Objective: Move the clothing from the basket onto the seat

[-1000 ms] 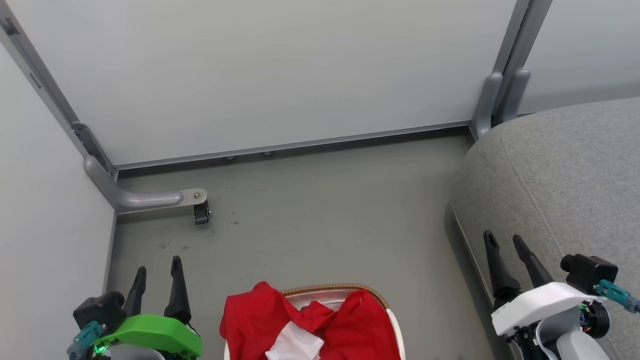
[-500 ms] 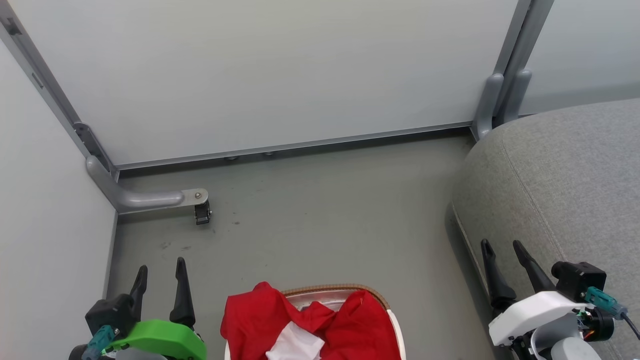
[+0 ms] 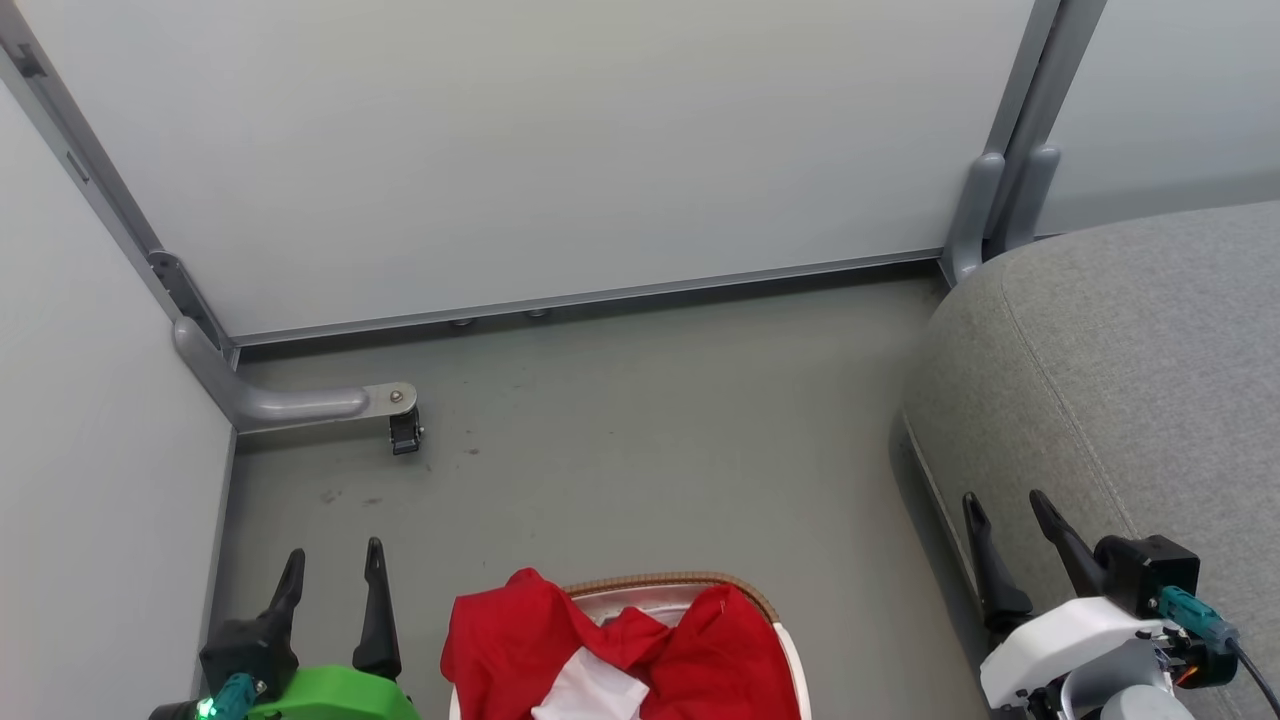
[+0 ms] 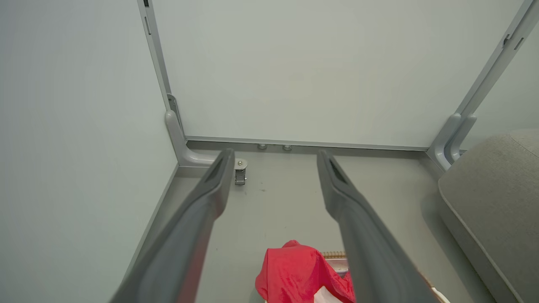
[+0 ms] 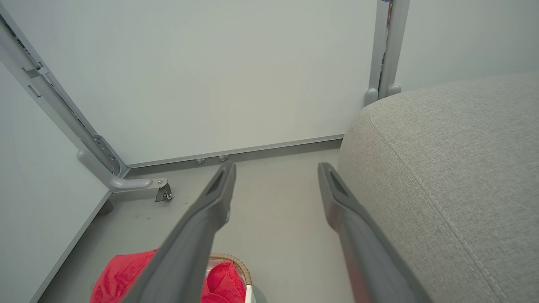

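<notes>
The red clothing (image 3: 620, 650) lies heaped in the basket (image 3: 668, 581) at 6 o'clock in the head view, one fold draped over the rim toward 9 o'clock and a white patch showing in the middle. None of it is on the seat (image 3: 1130, 380), which stands at 3 o'clock, apart from the basket across a strip of floor (image 3: 640, 450). The left end effector (image 3: 335, 548) hangs at 7 o'clock, near the basket, its fingers spread and empty; the right end effector (image 3: 1002, 496) hangs at 5 o'clock by the seat's front edge, likewise spread and holding nothing. The step in hand looks to be the first reach into the basket. To do it well, an arm should come down on the heap from above, pinch a thick fold of red near the middle, keep off the woven rim so the basket is not dragged, then lift until the trailing cloth clears the rim before swinging toward 3 o'clock
</notes>
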Controlling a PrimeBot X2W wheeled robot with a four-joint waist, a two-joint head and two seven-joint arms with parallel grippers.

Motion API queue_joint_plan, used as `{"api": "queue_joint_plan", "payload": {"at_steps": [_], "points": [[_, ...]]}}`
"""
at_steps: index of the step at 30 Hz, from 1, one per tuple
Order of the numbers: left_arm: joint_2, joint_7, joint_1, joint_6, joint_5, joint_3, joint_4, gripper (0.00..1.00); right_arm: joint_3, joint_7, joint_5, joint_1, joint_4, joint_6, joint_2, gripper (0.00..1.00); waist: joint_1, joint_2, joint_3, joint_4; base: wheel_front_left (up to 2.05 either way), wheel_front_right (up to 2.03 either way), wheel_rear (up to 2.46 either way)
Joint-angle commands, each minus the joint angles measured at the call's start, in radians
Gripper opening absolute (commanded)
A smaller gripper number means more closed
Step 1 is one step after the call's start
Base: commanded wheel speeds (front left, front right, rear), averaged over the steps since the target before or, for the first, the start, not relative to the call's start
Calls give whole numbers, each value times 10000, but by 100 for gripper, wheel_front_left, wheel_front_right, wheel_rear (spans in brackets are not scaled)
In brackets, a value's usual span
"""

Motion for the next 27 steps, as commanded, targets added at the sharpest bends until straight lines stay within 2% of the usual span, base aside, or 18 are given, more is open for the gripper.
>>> {"api": "queue_joint_plan", "payload": {"at_steps": [1,6,12,15,22,27], "points": [[19,-100,102,-55,268,15,-5,100,-17,-94,-238,142,4,3,-73,100,0,0,2,1,0,0,0],[-21,-194,48,-258,382,-117,320,100,78,-190,-621,124,-8,3,-55,100,0,0,218,-49,0,0,0],[-40,-317,-499,-489,503,-778,861,100,178,-309,-958,-221,183,1,23,100,0,0,932,-300,0,0,0],[-37,-360,-892,-601,364,-1239,1231,100,329,-354,-1159,-527,73,1,7,100,0,0,1540,-512,0,0,0],[-24,-508,-2201,-782,882,-2451,2464,100,593,-492,-1628,-1345,-109,-1,-19,100,0,0,3329,-1064,0,0,0],[-21,-475,-2933,-843,486,-3148,3277,100,694,-488,-1524,-1783,-153,-1,48,100,0,0,4301,-1269,0,0,0]]}}
